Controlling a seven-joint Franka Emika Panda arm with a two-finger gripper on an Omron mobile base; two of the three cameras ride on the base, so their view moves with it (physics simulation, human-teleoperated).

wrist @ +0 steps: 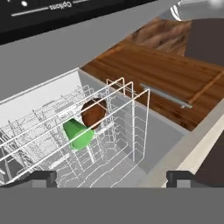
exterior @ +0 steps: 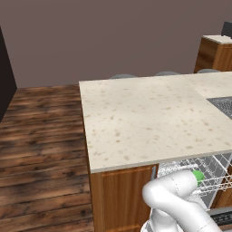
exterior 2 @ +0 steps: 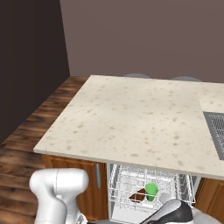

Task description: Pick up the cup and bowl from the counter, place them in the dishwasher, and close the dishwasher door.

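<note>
the small green cup (wrist: 78, 134) and reddish-brown wooden bowl (wrist: 93, 113) are lying in the white wire rack (wrist: 114, 114); my gripper (wrist: 112, 178), spread and empty, should be pushing the grey door (wrist: 57, 48) evenly.

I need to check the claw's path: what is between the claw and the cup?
In the hand view, white wire rack bars stand between the claw and the cup; the bowl touches the cup behind.

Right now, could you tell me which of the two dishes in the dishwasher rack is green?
The cup; the bowl touching it is reddish-brown.
</note>
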